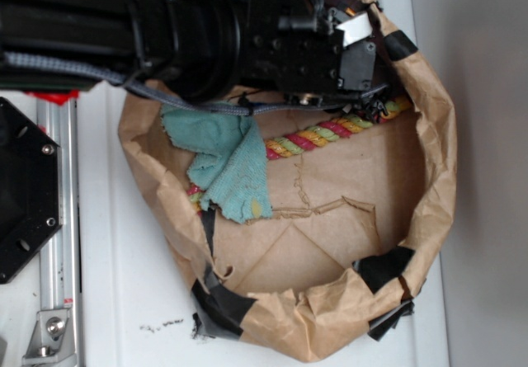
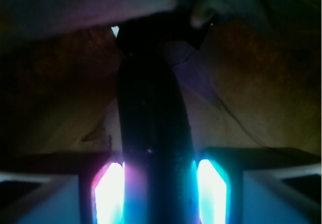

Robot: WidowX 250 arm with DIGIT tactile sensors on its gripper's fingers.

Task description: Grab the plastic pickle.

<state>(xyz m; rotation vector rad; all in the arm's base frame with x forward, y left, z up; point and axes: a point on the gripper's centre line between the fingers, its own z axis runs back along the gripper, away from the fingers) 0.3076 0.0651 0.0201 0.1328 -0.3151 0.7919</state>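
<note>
**Closing in on the pickle**

Looking through the wrist view, we see the plastic pickle point(image 2: 153, 148) as a dark oblong running straight up between our fingers point(image 2: 109, 194), so the gripper point(image 2: 160, 196) looks pinched around it, though it's murky. From outside, we're at the paper basket point(image 1: 429, 136) wall, rope point(image 1: 313, 136) just below us. We'd squeeze firm, lift straight up, and avoid snagging the cloth point(image 1: 227, 165).

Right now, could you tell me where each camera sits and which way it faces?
Exterior: above, looking down into the paper bag holding the teal cloth and rope; the black arm reaches in from the left.
Wrist: on the gripper, looking forward at a dark oblong thing, probably the plastic pickle, between its fingers.
Shared: the bag's brown interior.
</note>
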